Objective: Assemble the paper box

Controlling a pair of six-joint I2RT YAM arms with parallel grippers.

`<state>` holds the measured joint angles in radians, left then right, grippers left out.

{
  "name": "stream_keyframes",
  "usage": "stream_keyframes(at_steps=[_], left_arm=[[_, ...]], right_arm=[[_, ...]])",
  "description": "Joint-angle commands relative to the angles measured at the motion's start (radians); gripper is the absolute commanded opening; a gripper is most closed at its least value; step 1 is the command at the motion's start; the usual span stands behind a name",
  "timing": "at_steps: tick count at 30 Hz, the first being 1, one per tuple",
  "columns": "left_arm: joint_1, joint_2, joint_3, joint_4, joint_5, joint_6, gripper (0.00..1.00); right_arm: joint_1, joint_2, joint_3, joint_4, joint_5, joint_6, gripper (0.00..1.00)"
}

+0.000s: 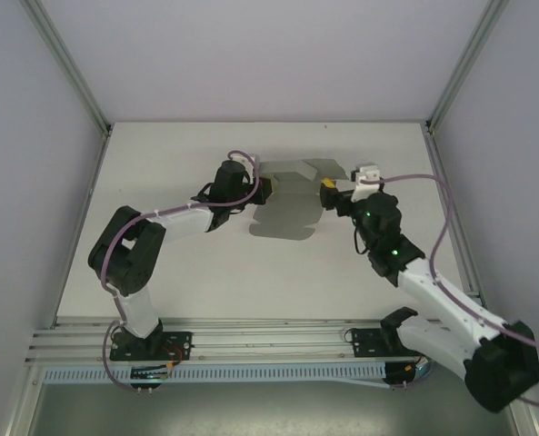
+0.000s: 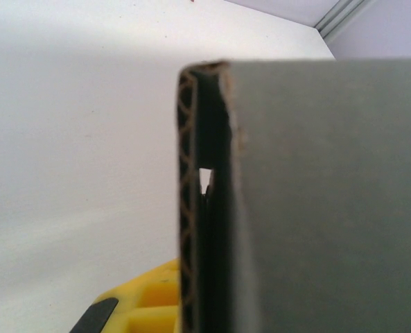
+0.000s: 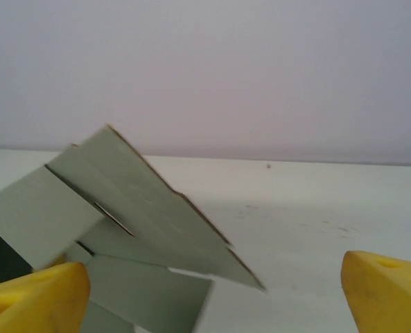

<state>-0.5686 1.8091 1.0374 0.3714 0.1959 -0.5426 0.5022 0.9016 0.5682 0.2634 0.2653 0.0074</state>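
1. The paper box (image 1: 285,213), seen from the top camera, is a grey card sheet, partly folded. It lies in the middle of the white table (image 1: 205,272), between the two arms.
2. In this same view the left gripper (image 1: 267,191) sits on the left edge of the sheet and touches it. The right gripper (image 1: 329,192) is just beside the right edge; I cannot tell from here if it touches the card.
3. In the left wrist view the paper box (image 2: 316,208) is very close to the camera. Its folded, corrugated edge stands upright in the middle, and the grey face takes the right side.
4. One yellow finger (image 2: 146,309) shows at the bottom, directly left of that edge. The left fingers are closed narrow, pinching the card.
5. In the right wrist view the paper box (image 3: 143,222) is tilted, one side lifted above the table, with its flaps spread in the left half.
6. The yellow fingers (image 3: 32,298) of the right gripper stand wide apart. The finger at the picture's left is in front of the lowest flap. The other is well apart from the card, with bare table between. They hold nothing.
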Motion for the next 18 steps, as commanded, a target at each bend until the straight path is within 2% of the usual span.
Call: stream_keyframes(at_steps=[1, 6, 10, 18], left_arm=[[0.005, -0.035, 0.001, 0.010, 0.015, 0.016, 0.00], [0.006, -0.049, 0.001, -0.004, 0.036, 0.027, 0.00], [0.004, -0.048, 0.005, -0.028, 0.011, 0.034, 0.00], [0.005, -0.033, 0.013, -0.027, 0.048, 0.031, 0.00]], right_arm=[[-0.072, -0.044, -0.047, -0.189, 0.061, 0.029, 0.96], [-0.203, 0.006, -0.013, -0.250, -0.054, 0.075, 0.96], [-0.204, 0.072, 0.024, -0.191, -0.125, 0.051, 0.97], [-0.185, 0.183, 0.091, -0.077, -0.216, 0.037, 0.99]])
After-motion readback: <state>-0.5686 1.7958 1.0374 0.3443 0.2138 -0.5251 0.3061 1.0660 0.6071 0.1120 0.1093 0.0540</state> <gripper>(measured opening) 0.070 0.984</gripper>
